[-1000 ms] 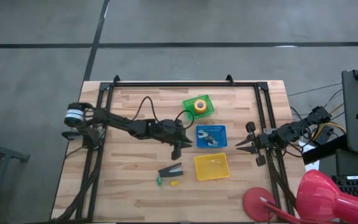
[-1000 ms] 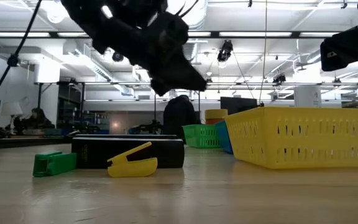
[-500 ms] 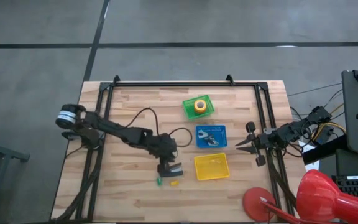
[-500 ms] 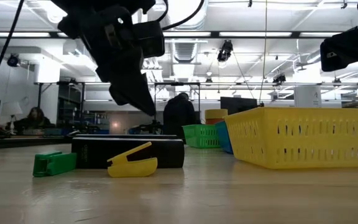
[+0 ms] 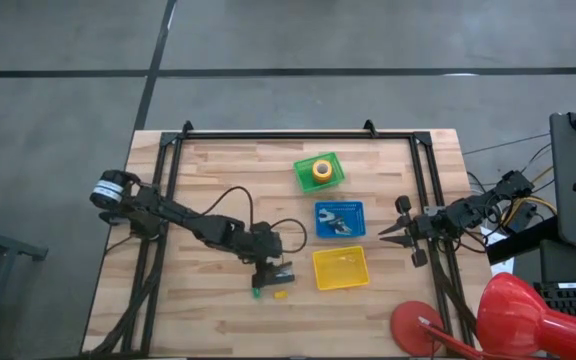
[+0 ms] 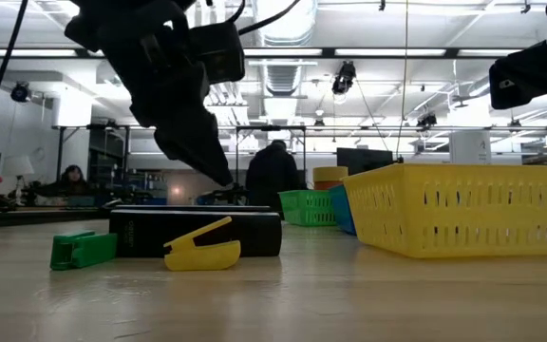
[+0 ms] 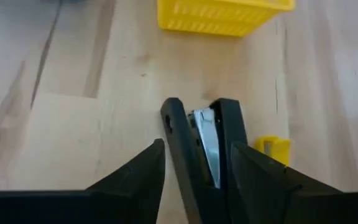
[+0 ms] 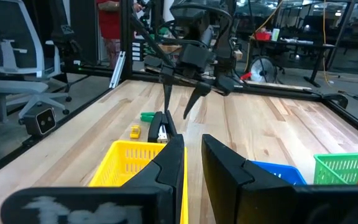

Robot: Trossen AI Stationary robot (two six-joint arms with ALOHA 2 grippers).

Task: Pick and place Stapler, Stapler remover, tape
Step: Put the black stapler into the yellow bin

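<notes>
Left gripper [image 7: 194,163] is over the stapler [image 7: 202,146], fingers spread and straddling it, not clamped. Stapler lies flat on the table [image 5: 208,170], just beside the yellow basket [image 5: 340,268]. Tape [image 5: 320,169] sits in the green basket [image 5: 302,173]. Right gripper [image 8: 192,163] waits at the table's right edge, fingers slightly parted, empty.

Wooden table [image 5: 208,170] carries stapler [image 5: 280,272] and three baskets [image 5: 340,268].
</notes>
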